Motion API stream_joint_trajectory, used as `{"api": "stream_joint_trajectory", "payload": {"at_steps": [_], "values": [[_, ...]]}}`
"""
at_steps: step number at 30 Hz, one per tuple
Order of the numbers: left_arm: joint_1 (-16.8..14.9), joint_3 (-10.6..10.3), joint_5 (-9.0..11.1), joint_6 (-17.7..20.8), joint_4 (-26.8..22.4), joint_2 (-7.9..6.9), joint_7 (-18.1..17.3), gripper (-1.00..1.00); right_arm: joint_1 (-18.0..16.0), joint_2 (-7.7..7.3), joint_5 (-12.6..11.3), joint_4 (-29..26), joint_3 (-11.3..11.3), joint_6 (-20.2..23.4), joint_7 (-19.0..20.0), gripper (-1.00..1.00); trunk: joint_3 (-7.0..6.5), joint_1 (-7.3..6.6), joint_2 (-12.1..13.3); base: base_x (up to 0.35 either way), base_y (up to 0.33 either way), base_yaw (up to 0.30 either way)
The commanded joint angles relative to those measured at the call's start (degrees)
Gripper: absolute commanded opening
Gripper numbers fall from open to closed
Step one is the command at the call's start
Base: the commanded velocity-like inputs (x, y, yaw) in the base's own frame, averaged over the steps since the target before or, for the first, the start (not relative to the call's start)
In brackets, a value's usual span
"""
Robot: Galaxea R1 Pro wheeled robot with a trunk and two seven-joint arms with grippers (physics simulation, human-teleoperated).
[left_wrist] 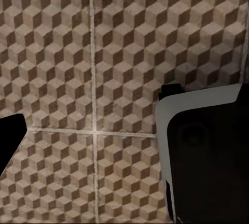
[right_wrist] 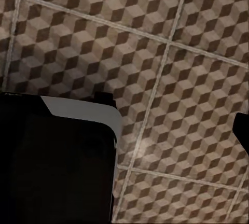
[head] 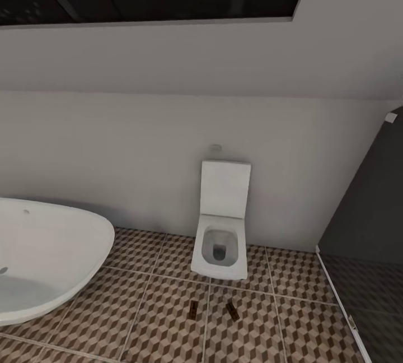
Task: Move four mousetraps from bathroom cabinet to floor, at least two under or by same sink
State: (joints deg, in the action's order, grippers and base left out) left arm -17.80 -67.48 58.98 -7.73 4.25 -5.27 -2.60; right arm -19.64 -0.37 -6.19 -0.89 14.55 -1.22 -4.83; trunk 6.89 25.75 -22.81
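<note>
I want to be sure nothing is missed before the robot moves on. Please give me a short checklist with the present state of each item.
1. Mousetraps on patterned bathroom floor: two lie there, one and another, in front of the toilet. Ok.
2. All four placed: two visible. Cannot tell.
3. Two traps beside a sink: they lie by the toilet. Not ok.
4. Traps apart from each other: ok.
5. Hands empty: wrist views show floor tiles and dark robot parts. Cannot tell.
6. Bathtub away from the traps: ok.
</note>
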Motion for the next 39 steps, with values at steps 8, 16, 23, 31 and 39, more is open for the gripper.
{"api": "stream_joint_trajectory", "payload": {"at_steps": [8, 16, 23, 31, 39], "values": [[2.1, 1.2, 4.7, 0.8, 0.1, -0.09, 3.8, 1.00, 3.9, -0.28, -10.4, 0.0, 0.5, 4.8, 0.0, 1.00, 0.11, 0.03, -0.1, 0.000, 0.000, 0.000], [2.2, 5.6, 12.7, 1.9, 0.1, 0.09, 5.1, 1.00, 4.4, -0.33, -12.9, -0.1, 0.5, 9.3, -0.4, 1.00, 0.11, 0.03, -0.1, 0.000, 0.000, 0.000], [2.3, 6.1, 13.5, 3.4, 0.1, 0.32, 5.4, 1.00, 4.4, 0.22, -13.1, -0.2, 0.6, 9.5, -0.5, 1.00, 0.11, 0.03, -0.1, 0.000, 0.000, 0.000], [2.3, 6.2, 13.6, 2.9, -0.2, 1.57, 5.2, 1.00, 4.4, 0.04, -13.0, -0.5, 0.6, 8.7, -0.4, 1.00, 0.11, 0.03, -0.1, 0.000, 0.000, 0.000], [2.3, 6.2, 13.6, 2.8, -0.1, 1.48, 5.2, 1.00, 4.4, 0.10, -13.0, -1.0, 0.6, 2.2, -0.4, 1.00, 0.11, 0.03, -0.1, 0.000, 0.000, 0.000]]}}
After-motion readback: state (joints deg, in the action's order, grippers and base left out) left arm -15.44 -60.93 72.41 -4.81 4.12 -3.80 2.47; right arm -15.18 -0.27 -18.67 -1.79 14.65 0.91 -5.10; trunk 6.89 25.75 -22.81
